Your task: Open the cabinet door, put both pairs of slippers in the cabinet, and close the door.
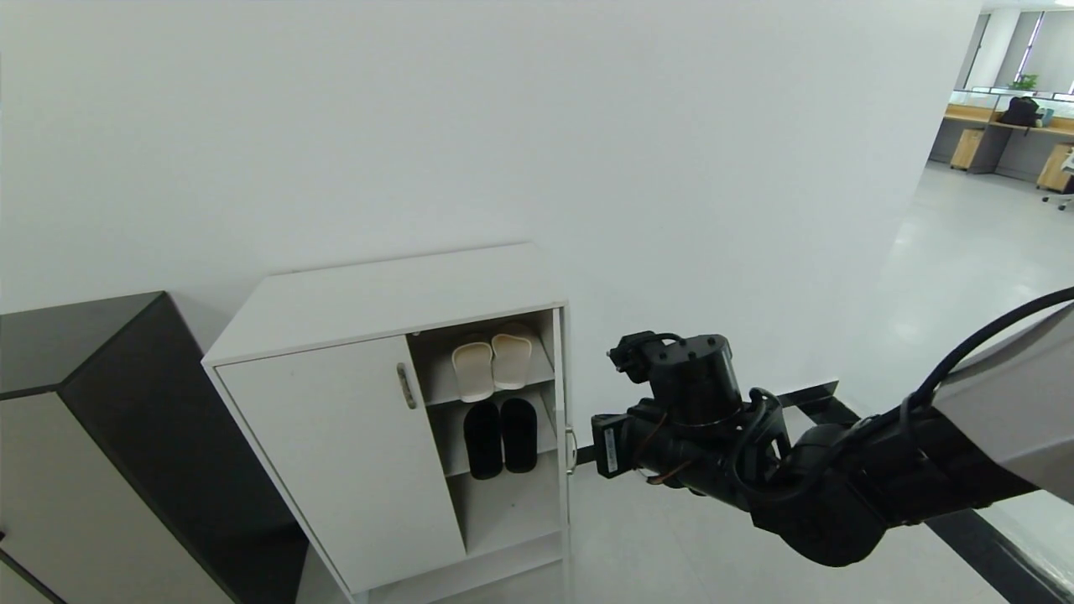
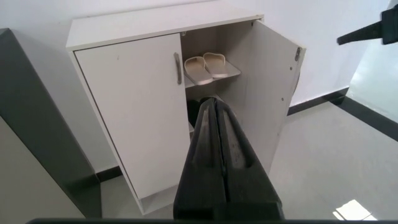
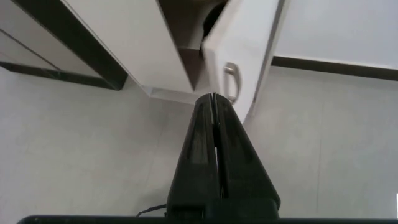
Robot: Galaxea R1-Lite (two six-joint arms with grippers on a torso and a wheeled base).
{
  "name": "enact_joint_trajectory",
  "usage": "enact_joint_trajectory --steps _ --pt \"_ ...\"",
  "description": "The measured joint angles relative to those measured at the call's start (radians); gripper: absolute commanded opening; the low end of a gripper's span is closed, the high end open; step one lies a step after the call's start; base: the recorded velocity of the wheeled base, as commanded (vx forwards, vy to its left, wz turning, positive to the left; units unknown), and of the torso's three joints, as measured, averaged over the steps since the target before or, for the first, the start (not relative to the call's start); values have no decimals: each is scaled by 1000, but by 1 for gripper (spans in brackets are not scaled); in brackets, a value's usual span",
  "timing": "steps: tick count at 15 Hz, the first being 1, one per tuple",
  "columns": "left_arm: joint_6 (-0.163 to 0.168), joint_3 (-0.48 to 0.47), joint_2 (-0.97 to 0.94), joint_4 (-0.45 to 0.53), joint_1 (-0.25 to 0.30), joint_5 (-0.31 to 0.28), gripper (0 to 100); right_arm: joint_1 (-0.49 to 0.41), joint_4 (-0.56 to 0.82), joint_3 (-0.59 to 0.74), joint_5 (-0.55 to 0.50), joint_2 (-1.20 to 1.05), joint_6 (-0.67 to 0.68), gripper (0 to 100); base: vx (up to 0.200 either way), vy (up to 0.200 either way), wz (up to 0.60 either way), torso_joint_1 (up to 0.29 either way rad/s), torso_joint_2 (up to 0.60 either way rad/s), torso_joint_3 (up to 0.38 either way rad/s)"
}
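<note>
To my left, 1 tall black-and-grey laminate unit (image 1: 126, 419); ahead, plain white wall (image 1: 587, 126); black skirting strip (image 1: 810, 398); pale grey floor (image 1: 948, 277).

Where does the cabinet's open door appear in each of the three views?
Head view: open door seen edge-on, just right of the white slippers.
Left wrist view: open door, inner face showing, beyond the shut left pincer.
Right wrist view: open door, its handle close to the shut right pincer.
Shared landmark: the closed door beside it.
</note>
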Motion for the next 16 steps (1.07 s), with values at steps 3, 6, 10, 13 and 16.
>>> enact_joint_trajectory --steps 3,6,10,13,16 --pt "0 0 0 0 0 0 0 4 1 24 2 -26 -21 0 0 0 0 0 0 0" --pt "0 0 0 0 0 0 0 3 0 31 1 -34 -34 0 0 0 400 0 0 0" --pt "0 0 0 0 1 0 0 3 0 33 1 -36 -37 0 0 0 600 6 5 2" --pt "0 0 0 0 1 0 0 4 0 35 -4 -36 -39 0 0 0 400 0 2 2" --pt "0 0 0 0 0 0 0 -11 -2 35 -21 -36 -88 0 0 0 0 0 0 0"
